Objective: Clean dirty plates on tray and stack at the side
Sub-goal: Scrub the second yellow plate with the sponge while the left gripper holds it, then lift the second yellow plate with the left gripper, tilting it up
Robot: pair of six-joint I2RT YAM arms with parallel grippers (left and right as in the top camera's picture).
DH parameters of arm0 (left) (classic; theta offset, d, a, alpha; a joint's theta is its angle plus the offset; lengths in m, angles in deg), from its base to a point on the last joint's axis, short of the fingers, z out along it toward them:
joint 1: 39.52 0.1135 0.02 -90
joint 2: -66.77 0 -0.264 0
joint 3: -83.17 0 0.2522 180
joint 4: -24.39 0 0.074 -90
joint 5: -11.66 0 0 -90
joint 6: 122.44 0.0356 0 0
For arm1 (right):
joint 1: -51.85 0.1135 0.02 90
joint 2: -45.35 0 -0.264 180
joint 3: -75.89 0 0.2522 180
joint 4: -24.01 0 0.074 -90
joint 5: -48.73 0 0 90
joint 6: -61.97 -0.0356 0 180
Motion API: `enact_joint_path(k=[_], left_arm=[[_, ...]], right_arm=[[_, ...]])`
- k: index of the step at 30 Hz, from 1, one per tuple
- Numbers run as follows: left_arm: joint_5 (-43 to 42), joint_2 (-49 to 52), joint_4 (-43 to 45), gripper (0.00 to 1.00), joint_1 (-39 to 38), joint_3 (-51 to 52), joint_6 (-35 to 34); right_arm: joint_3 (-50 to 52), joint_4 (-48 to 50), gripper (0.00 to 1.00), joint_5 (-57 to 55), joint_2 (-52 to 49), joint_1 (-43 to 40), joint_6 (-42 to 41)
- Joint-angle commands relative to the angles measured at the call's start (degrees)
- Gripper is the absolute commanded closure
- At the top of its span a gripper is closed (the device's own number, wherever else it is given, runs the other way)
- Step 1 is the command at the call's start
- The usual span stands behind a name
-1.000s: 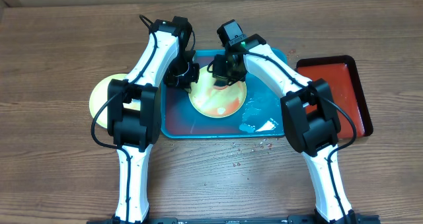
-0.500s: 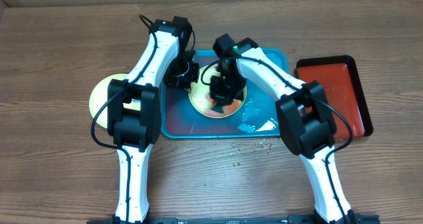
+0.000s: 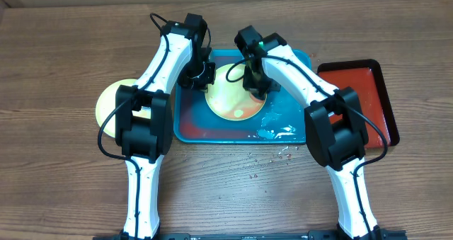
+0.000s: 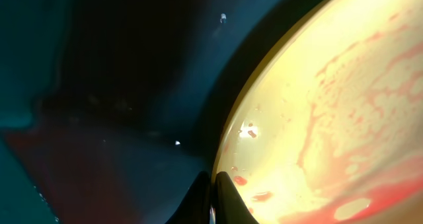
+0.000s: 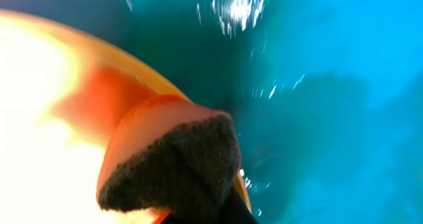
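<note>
Plate [image 3: 236,98], I judge, is light, stiff, sauce-slick; my left fingers [image 4: 226,196] pinch its rim, right fingers [image 5: 238,216] clamp a sponge [image 5: 175,164].

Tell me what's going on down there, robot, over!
Left gripper pinched on yellow plate rim. Right gripper shut on sponge, at plate's right edge. Red smears on plate, plate on blue tray. Nothing blocking.

Both arms reach forward and bend inward over the tray [image 3: 190,125], the left end effector [image 3: 204,75] pinched closed toward its far-left corner, the right end effector [image 3: 256,85] clamped on a dark sponge [image 5: 175,154] near its far middle.
</note>
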Motion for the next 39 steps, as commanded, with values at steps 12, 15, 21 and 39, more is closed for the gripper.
enact_joint_path(k=[12, 15, 21, 39], left_arm=[[4.37, -9.99, 0.13, 0.96, 0.26, -0.57, 1.11], [7.72, -13.75, -0.90, 0.96, -0.17, -0.55, 1.11], [20.11, -19.17, -4.39, 0.96, -3.23, -0.55, -1.16], [73.79, -21.46, -13.99, 0.96, -26.05, -0.55, -22.36]], right_arm=[[-10.91, -7.93, 0.96, 1.84, 19.74, -4.39, 0.90], [-10.91, -9.66, 0.96, 9.51, 24.06, -7.82, 2.60], [-10.91, -13.16, 0.96, 20.57, 29.18, -16.50, 6.99], [-10.73, -19.45, 0.96, 20.74, 29.40, -27.17, 9.79]])
